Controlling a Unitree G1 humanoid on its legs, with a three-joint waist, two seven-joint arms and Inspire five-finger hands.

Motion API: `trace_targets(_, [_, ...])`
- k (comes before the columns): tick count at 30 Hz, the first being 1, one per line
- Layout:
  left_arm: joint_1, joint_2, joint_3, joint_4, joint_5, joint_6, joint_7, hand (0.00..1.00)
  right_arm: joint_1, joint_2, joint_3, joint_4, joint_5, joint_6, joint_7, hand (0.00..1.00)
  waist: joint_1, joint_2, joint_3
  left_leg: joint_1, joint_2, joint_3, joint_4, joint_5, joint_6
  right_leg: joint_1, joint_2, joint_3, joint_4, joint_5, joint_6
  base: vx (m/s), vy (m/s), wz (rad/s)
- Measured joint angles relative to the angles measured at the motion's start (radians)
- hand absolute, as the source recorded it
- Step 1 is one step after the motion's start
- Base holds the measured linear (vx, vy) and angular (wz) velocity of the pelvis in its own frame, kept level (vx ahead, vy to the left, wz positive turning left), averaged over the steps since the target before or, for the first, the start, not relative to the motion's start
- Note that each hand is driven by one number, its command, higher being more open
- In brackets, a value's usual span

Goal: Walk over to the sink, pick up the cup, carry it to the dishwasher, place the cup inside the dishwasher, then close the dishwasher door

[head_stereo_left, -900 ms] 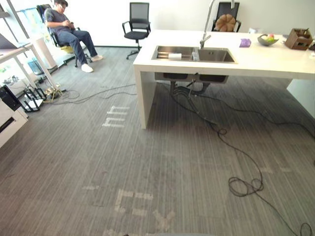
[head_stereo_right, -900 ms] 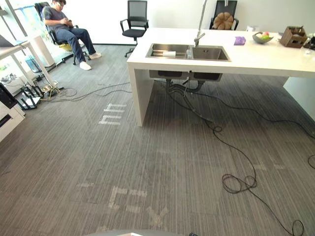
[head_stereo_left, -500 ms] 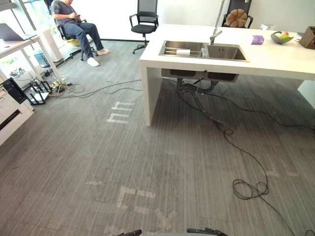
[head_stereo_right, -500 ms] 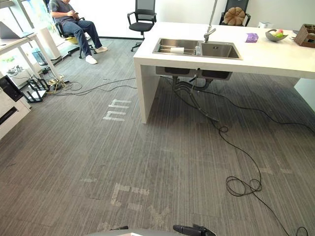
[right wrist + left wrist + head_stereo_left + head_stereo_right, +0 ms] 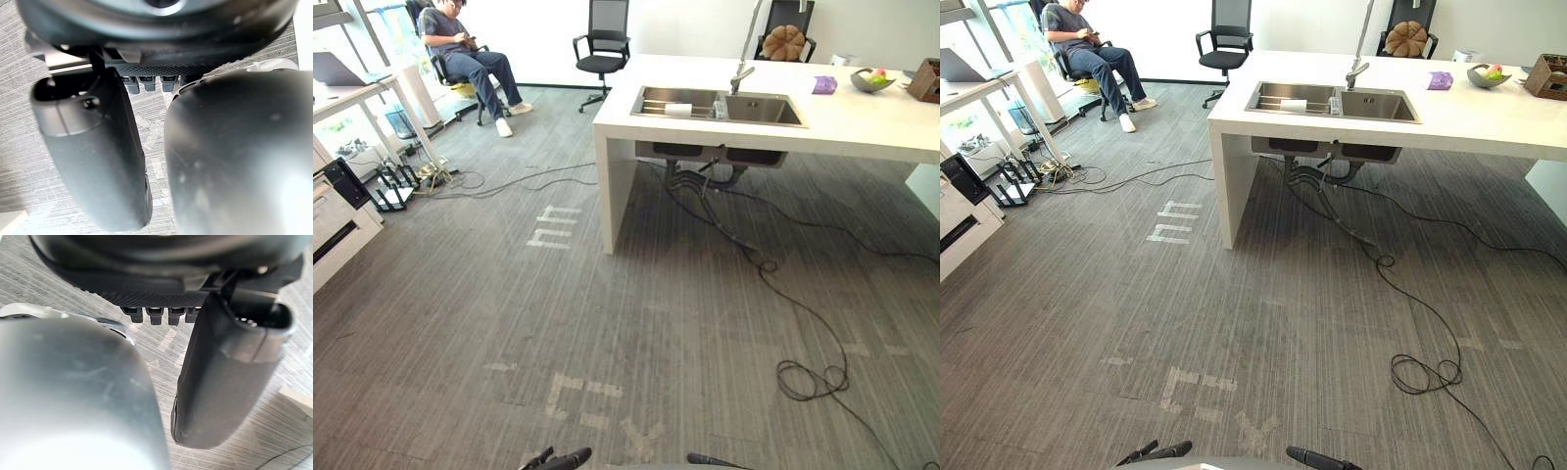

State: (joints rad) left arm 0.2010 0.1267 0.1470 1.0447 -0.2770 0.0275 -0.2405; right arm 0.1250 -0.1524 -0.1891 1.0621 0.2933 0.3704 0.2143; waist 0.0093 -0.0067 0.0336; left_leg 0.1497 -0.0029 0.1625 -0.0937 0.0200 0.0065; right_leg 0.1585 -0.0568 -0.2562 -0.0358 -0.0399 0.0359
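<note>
Far ahead, cup [image 5: 1294, 105] in sink [image 5: 1377, 104], left robot hand [image 5: 226, 374] relaxed, right robot hand [image 5: 95, 161] relaxed

You're looking at grey carpet [image 5: 460, 323] w/ fine stripes & pale tape marks [image 5: 553, 227]. White counter [image 5: 862, 113], steel-grey sink [image 5: 764, 110], white cup [image 5: 677, 110], purple cloth [image 5: 824, 85]. Black office chair [image 5: 604, 39]. Person [image 5: 460, 49]: grey shirt, blue jeans, white shoes. Left hand [image 5: 225, 382] & right hand [image 5: 93, 161]: dark.
</note>
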Motion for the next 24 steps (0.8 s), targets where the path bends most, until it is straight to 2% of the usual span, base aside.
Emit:
trace_targets(6, [0.004,-0.004,0.000,0.014,0.000,-0.058,-0.001,1.00,0.000,-0.001,-0.001,0.012,0.021,-0.006,-0.011,1.00,0.000,0.000,0.000,0.000,-0.001,-0.003,0.000,0.001,0.001,0.001,-0.001,-0.002,0.000,0.000,0.000,-0.03,-0.015,0.02])
trace_targets(8, [0.009,-0.006,-0.001,0.013,-0.004,-0.080,-0.001,1.00,0.002,0.003,-0.001,0.016,0.021,-0.029,-0.014,1.00,0.000,-0.001,0.001,0.001,-0.001,-0.003,0.000,0.001,0.001,0.001,-0.001,-0.001,0.000,0.000,-0.001,0.00,0.000,0.00])
trace_targets(14, [0.016,0.003,-0.038,-0.023,-0.008,-0.083,0.001,1.00,0.001,0.013,-0.002,0.020,0.024,-0.112,-0.021,1.00,0.000,-0.001,0.028,0.006,-0.011,-0.009,0.001,-0.002,0.005,-0.013,-0.013,0.003,0.041,-0.018,0.005,0.00,0.004,0.01])
trace_targets(15, [0.019,0.006,-0.050,-0.038,-0.009,-0.084,0.001,1.00,0.002,0.013,-0.002,0.014,0.024,-0.122,-0.025,1.00,0.000,-0.002,0.036,0.006,-0.017,-0.013,0.002,-0.010,0.010,-0.038,-0.027,0.001,0.104,-0.054,0.013,-0.01,0.038,0.14])
trace_targets(16, [0.027,0.016,-0.069,-0.063,-0.009,-0.082,0.001,1.00,0.003,0.016,-0.002,0.010,0.024,-0.128,-0.028,1.00,-0.001,-0.010,0.043,0.005,-0.026,-0.021,0.013,-0.023,0.028,-0.072,-0.054,-0.003,0.195,-0.104,0.026,-0.01,0.046,0.20])
trace_targets(17, [0.030,0.023,-0.080,-0.076,-0.009,-0.082,0.000,1.00,0.004,0.019,-0.002,0.009,0.024,-0.132,-0.031,1.00,0.000,-0.016,0.047,0.003,-0.037,-0.027,0.024,-0.031,0.033,-0.087,-0.072,-0.005,0.241,-0.127,0.034,0.01,0.041,0.23])
trace_targets(18, [0.034,0.028,-0.089,-0.096,-0.009,-0.077,0.000,1.00,0.007,0.022,-0.002,0.003,0.028,-0.137,-0.037,1.00,0.002,-0.022,0.053,0.000,-0.048,-0.033,0.039,-0.045,0.039,-0.106,-0.096,-0.007,0.315,-0.153,0.056,0.01,0.070,0.20])
trace_targets(19, [0.037,0.025,-0.090,-0.121,-0.008,-0.073,0.000,1.00,0.015,0.019,-0.003,-0.036,0.037,-0.146,-0.044,1.00,0.006,-0.019,0.071,-0.003,-0.055,-0.037,0.072,-0.067,0.053,-0.200,-0.138,0.004,0.539,-0.163,0.047,0.01,0.077,0.19])
trace_targets(20, [0.042,0.027,-0.090,-0.137,-0.008,-0.068,0.000,1.00,0.017,0.022,-0.003,-0.052,0.041,-0.153,-0.046,1.00,0.005,-0.022,0.079,-0.003,-0.056,-0.041,0.086,-0.077,0.058,-0.241,-0.149,0.013,0.631,-0.152,0.031,0.03,0.080,0.21])
trace_targets(21, [0.045,0.032,-0.091,-0.149,-0.007,-0.064,0.000,1.00,0.022,0.028,-0.001,-0.068,0.048,-0.171,-0.048,1.00,-0.001,-0.021,0.092,0.004,-0.053,-0.054,0.104,-0.090,0.067,-0.283,-0.154,0.025,0.715,-0.158,0.033,0.07,0.053,0.32])
trace_targets(22, [0.043,0.037,-0.101,-0.155,-0.003,-0.049,0.001,1.00,0.027,0.029,0.000,-0.069,0.078,-0.182,-0.049,1.00,-0.005,-0.020,0.091,0.008,-0.040,-0.069,0.119,-0.102,0.071,-0.303,-0.152,0.019,0.725,-0.185,0.039,0.13,0.043,0.43])
trace_targets(24, [0.044,0.046,-0.121,-0.184,0.003,-0.024,0.001,1.00,0.034,0.030,0.003,-0.070,0.110,-0.189,-0.054,1.00,-0.004,-0.015,0.091,0.009,-0.026,-0.086,0.123,-0.117,0.064,-0.323,-0.150,-0.027,0.642,-0.192,0.043,0.16,0.013,0.29])
